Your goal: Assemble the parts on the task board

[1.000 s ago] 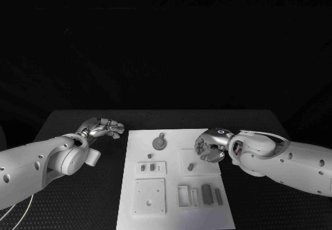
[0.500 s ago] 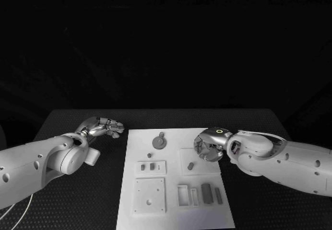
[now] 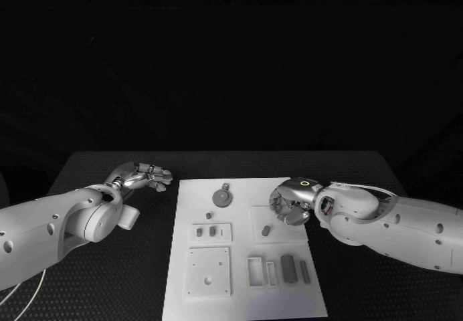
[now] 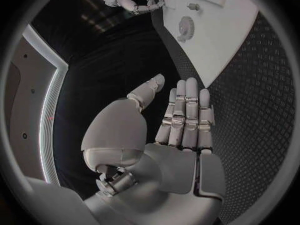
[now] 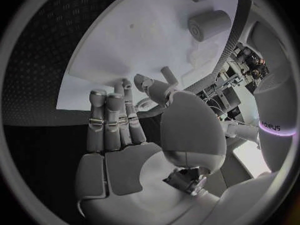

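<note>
right robot hand held still over the task board

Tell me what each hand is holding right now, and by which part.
Nothing is held. The left hand is off the task board with straight, bare fingers. The right hand hovers over the board's edge, with nothing between its fingers.

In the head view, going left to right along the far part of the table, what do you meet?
Left hand on the black table → round grey part on the white task board → right hand over the board's right edge.
</note>
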You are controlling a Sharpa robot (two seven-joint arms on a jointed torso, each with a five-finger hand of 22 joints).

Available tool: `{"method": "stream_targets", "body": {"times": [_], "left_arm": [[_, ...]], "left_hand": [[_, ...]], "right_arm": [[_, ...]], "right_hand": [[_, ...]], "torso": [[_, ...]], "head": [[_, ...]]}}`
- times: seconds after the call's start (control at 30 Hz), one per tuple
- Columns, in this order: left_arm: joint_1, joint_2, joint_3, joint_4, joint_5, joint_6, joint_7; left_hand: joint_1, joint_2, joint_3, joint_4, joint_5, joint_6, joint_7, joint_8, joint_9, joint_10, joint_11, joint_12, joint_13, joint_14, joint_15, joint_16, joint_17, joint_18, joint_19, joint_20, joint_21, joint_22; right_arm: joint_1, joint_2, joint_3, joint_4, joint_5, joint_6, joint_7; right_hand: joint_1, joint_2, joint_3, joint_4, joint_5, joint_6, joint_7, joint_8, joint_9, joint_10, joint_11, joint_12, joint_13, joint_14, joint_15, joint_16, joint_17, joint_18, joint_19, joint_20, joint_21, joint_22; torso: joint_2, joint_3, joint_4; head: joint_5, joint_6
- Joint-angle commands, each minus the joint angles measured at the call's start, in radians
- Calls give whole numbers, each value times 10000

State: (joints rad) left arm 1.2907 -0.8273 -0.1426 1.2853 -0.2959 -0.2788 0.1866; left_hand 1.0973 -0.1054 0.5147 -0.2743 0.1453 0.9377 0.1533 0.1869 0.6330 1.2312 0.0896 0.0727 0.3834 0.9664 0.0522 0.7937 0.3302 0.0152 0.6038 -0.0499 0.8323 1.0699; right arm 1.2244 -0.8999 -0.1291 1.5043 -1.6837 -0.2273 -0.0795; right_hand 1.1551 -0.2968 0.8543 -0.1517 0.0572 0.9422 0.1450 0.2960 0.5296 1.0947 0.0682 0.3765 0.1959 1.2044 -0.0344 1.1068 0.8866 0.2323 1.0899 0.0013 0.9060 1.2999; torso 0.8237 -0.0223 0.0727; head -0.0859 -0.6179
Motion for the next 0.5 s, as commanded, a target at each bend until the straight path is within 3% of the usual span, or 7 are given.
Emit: {"method": "stream_targets", "body": {"times": [0.03, 0.33, 0.5], "left_arm": [[2, -1, 5, 18, 55, 52, 19], [2, -15, 5, 27, 55, 62, -24], [2, -19, 5, 25, 55, 66, -30]], "left_hand": [[-71, -10, -63, 23, -35, -14, 26, 39, -14, -6, 45, -57, -11, 43, 15, -65, 12, 22, 5, 41, -59, 14], [-92, -1, -71, 44, -38, -38, 38, 35, -24, -45, 61, -63, -22, 73, 5, -65, 46, 29, 25, 37, -60, 22], [-88, -3, -72, 47, -39, -54, 45, 37, -32, -67, 68, -60, -29, 127, -17, -47, 89, 41, 57, 23, -56, 32]], "right_arm": [[-85, 50, -35, -20, -154, 274, -38], [-164, 113, -35, -46, -563, 316, -128], [-208, 139, -35, -46, -948, 282, -297]], "right_hand": [[118, 16, 49, 7, -52, 85, -6, 28, 15, 283, 29, -7, -10, 21, -59, 49, -10, 295, 81, -11, -61, 15], [387, 96, 474, 40, -64, 465, -156, 216, 108, 683, -110, 147, 93, 76, -191, 87, -45, 295, 171, -50, -45, 36], [613, 348, 639, -117, -68, 879, -338, 422, 223, 1113, -290, 323, 244, 157, -362, 119, -71, 295, 246, -102, -8, 70]], "torso": [[-4, 1, 4], [-2, 7, -1], [-4, 9, -5]], "head": [[-3, -19], [-6, -55], [-11, -79]]}}
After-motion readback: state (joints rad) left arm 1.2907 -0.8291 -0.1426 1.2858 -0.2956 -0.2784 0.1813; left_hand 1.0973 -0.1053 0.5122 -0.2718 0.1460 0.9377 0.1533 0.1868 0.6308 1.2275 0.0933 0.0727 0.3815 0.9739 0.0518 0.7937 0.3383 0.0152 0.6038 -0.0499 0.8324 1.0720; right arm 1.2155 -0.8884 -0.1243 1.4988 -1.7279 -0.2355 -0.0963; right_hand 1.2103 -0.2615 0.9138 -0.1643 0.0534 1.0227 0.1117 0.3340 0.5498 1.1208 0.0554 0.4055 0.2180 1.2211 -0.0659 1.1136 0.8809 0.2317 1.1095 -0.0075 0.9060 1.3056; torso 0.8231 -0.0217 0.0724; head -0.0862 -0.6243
